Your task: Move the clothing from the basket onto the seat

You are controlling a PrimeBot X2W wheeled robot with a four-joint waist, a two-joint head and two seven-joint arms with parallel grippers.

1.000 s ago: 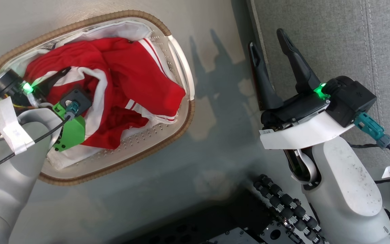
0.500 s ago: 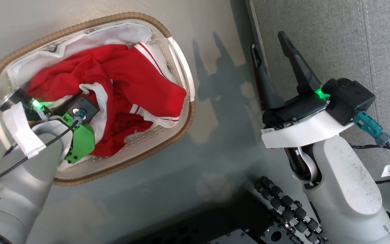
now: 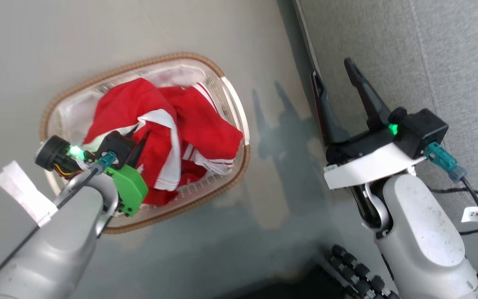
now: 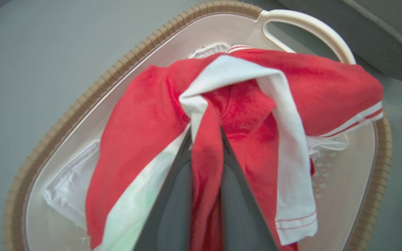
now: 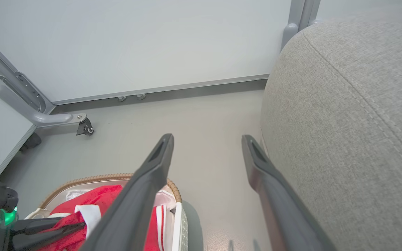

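My left pincer [image 4: 205, 131] was pressed together on a fold of the clothing [image 4: 145, 115]. The red fabric was bunched between my two dark fingers [image 4: 173, 195] at the lower middle of the left wrist view. The garment rose to a peak at the pinch, with a white panel draped over the top. The rest of it hung down into the basket [image 4: 82, 101], and one red corner with stripe trim reached the rim near the handle at the upper right of that view. A white liner [image 4: 68, 188] lay under it at the lower left.

My right pincer [image 3: 332, 68] was spread and held nothing. It sat at the right of the head view, over the line where the floor [image 3: 139, 33] met the seat [image 3: 409, 62], which took up the upper right of the frame, well apart from the basket.

I judged the step in hand to be lifting out: the grip was made, but most of the cloth was not yet clear of the basket. The next move called for raising my left arm until the hanging parts cleared the brown rim. Then I would carry the load toward the right of the head view and over the grey cushion before letting my fingers part. The pinch held only a narrow fold, so I thought a smooth lift wise. I also wanted to watch that the liner did not come up with the garment.
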